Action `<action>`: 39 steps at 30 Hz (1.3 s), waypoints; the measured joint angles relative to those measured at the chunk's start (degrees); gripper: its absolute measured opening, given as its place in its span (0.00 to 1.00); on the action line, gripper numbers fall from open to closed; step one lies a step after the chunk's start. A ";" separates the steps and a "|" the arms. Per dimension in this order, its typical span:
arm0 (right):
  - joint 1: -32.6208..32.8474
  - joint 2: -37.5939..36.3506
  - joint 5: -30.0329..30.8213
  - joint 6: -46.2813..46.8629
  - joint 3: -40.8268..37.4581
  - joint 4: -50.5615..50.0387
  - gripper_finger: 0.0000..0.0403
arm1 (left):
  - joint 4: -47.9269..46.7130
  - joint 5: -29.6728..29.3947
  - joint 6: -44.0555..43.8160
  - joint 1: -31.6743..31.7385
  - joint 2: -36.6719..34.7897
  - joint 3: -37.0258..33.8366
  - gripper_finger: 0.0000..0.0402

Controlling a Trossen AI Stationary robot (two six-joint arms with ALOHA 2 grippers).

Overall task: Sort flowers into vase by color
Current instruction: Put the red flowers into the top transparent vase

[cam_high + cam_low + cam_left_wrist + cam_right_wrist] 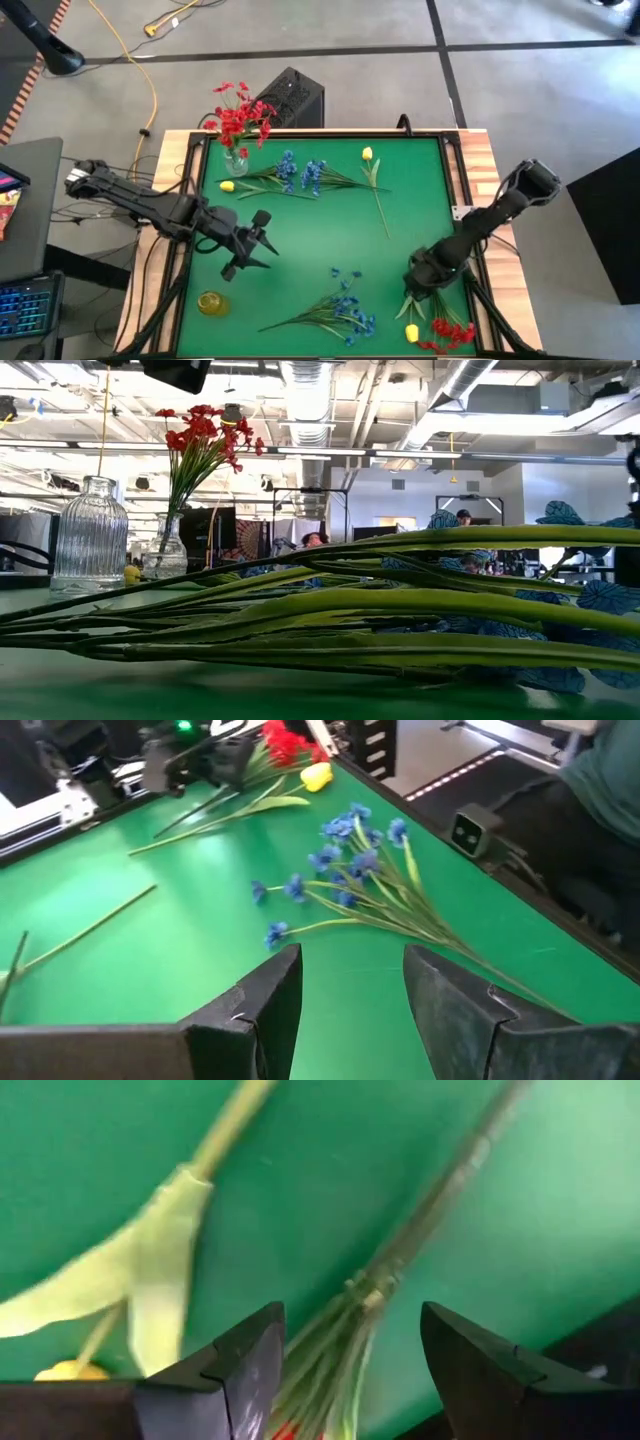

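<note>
A clear vase (236, 158) at the far left holds red flowers (238, 115). Blue sprays (300, 175) and two yellow tulips (228, 186) (367, 153) lie flat on the green mat's far half. Another blue spray (340, 305) lies near the front. A yellow tulip (411, 332) and a red spray (450, 332) lie at the front right. My right gripper (418, 285) hangs open just above the red spray's stem (400, 1250), one finger on either side of it, and I see no touch. My left gripper (262, 240) is open over bare mat, facing the front blue spray (350, 870).
An empty ribbed glass vase (211, 302) stands near the front left corner, also in the low view (90, 535). Long green stems (350, 620) fill the low view's foreground. The mat's middle is bare. A small grey camera box (470, 828) sits at the table edge.
</note>
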 joint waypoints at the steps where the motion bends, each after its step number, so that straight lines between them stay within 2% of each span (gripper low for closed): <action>1: 0.88 0.00 0.46 1.19 0.02 0.03 0.64 | 0.06 0.01 -0.06 0.52 0.00 0.00 0.41; 5: 3.69 0.05 4.66 5.93 0.06 -0.35 0.61 | 0.18 0.05 0.27 2.10 0.00 0.00 0.41; 9: 5.31 0.24 5.80 8.17 0.06 1.43 0.52 | 0.69 0.85 -0.23 3.21 0.00 -0.02 0.41; 14: 5.60 0.24 6.25 7.30 0.06 1.68 0.34 | 0.70 0.85 -0.74 3.31 0.00 -0.02 0.41; 19: 4.10 0.24 12.58 0.61 0.63 1.55 0.12 | 0.64 0.86 -1.05 3.31 0.00 -0.02 0.41; 21: 3.04 0.24 15.86 -3.04 1.55 0.34 0.06 | 0.61 0.85 -1.07 3.31 0.00 -0.02 0.41; 24: 0.91 0.22 23.51 -8.04 4.40 -5.43 0.06 | 0.63 0.83 -0.58 3.31 0.00 -0.04 0.41; 29: -3.68 0.22 37.91 -14.75 11.45 -21.06 0.09 | 1.77 0.81 -0.96 3.31 0.00 -0.07 0.41; 34: -8.69 0.20 59.61 -20.77 18.61 -32.86 0.06 | 4.73 0.81 -2.59 3.31 0.00 -0.07 0.41; 36: -10.39 0.20 69.23 -27.44 20.52 -33.54 0.06 | 6.89 0.79 -5.19 3.35 0.00 -0.07 0.41; 39: -12.58 0.20 81.14 -44.57 22.14 -29.24 0.08 | 11.38 0.85 -13.35 4.61 0.00 -0.07 0.40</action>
